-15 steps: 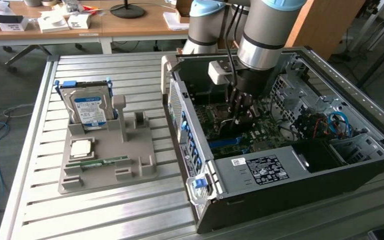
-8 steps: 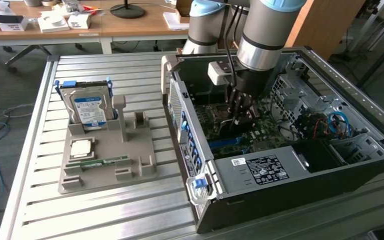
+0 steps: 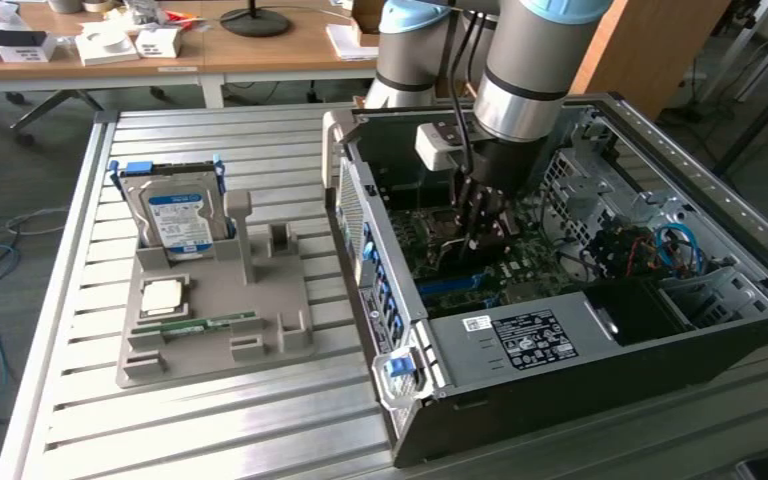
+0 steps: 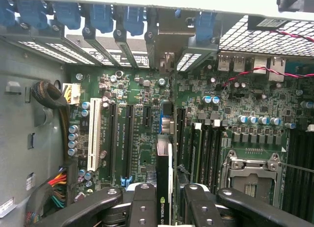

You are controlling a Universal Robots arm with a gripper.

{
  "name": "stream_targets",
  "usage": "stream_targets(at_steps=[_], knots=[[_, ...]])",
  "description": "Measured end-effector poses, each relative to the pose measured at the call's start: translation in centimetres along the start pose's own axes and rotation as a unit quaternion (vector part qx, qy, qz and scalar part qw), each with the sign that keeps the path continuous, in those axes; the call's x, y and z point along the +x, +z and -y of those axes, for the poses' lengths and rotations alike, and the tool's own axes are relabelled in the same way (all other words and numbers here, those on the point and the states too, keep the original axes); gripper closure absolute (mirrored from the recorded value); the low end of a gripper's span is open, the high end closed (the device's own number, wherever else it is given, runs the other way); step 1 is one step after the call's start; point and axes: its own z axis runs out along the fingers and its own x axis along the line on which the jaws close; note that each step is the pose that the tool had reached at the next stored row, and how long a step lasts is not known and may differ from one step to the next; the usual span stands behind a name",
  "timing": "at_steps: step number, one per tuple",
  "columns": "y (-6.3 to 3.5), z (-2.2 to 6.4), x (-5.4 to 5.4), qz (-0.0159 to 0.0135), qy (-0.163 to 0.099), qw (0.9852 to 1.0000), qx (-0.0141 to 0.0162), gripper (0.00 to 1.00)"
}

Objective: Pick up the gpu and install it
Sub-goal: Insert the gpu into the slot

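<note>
My arm point(image 3: 534, 70) reaches straight down with the wrist vertical, and my gripper point(image 4: 165, 202) has both fingers point(image 4: 142, 205) clamped against the flat sides of the gpu point(image 4: 164, 161).

The room light is bright and even, laying a pale sheen along the ribbed silvery aluminium table point(image 3: 224, 420) with barely a shadow at its edges. The inside of the open black metal computer case point(image 3: 598, 380) sits dimmer under the thick grey robot arm point(image 3: 531, 70). Down in there the green motherboard point(image 4: 137, 138) is evenly lit, the perforated metal grille point(image 4: 255, 33) glares white, and the thin dark grey-black gpu point(image 4: 164, 197) stays almost black.
</note>
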Motion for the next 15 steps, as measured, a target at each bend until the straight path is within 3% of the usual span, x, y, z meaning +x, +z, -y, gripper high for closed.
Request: stream_targets(at_steps=[3,7,15], knots=[[0.0,0.01,0.0,-0.0002,0.0,1.0,0.0003,0.74],[0.03,0.01,0.0,-0.0008,-0.001,1.0,0.0041,0.74],[0.03,-0.32,-0.02,-0.0009,-0.001,1.0,0.0044,0.74]])
